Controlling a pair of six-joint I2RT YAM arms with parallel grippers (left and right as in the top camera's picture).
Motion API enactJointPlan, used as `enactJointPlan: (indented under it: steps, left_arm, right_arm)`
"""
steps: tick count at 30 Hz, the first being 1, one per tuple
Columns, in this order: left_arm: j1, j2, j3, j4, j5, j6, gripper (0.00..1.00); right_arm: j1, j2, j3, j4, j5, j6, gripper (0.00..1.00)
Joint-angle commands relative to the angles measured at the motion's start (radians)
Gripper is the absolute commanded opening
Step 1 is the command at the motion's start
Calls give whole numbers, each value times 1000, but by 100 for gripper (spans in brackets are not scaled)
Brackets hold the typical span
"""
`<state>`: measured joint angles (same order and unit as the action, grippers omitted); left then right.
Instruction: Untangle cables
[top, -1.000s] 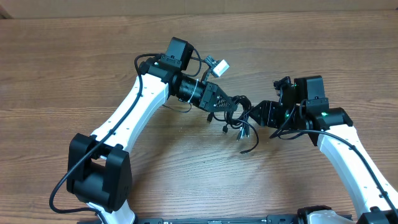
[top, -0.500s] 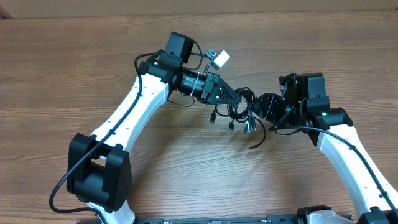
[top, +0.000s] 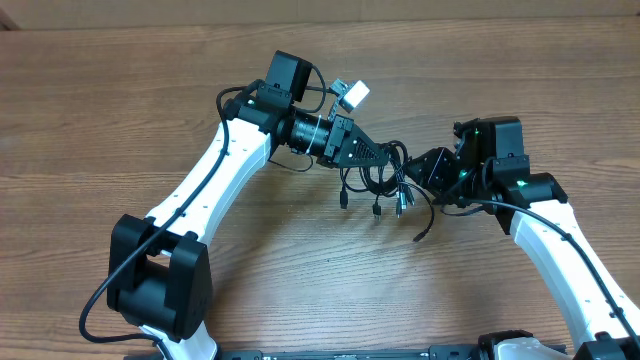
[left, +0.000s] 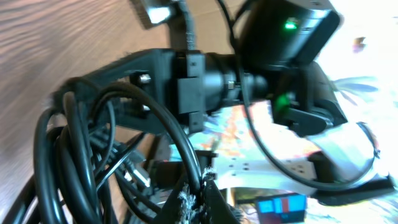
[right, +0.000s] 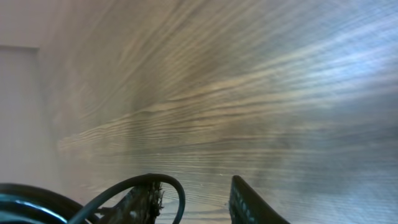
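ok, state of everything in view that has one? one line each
cables: tangled in one bunch between the two tools, not separated
plug ends: loose, sticking out below the bunch
left tool: shut on the cables
right tool: open, bare wood between the fingers, a cable loop arcing over one finger
green light on the right arm: lit

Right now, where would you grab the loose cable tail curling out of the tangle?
Probably near the free end of the tail, coming from above on the near side: it curls out alone below the knotted cables, apart from the dangling plugs.
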<state>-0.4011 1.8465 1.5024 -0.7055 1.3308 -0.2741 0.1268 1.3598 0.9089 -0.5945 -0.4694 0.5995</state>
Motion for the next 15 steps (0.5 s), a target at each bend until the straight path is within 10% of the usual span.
enactJointPlan:
  steps: [1, 15]
  left_arm:
    - [-3, -21, 19, -58, -205, 80, 4]
    - [-13, -18, -46, -211, -935, 124, 4]
  right_arm:
    - [2, 0, -12, -25, 66, 3, 35]
    - [5, 0, -34, -91, 94, -61, 40]
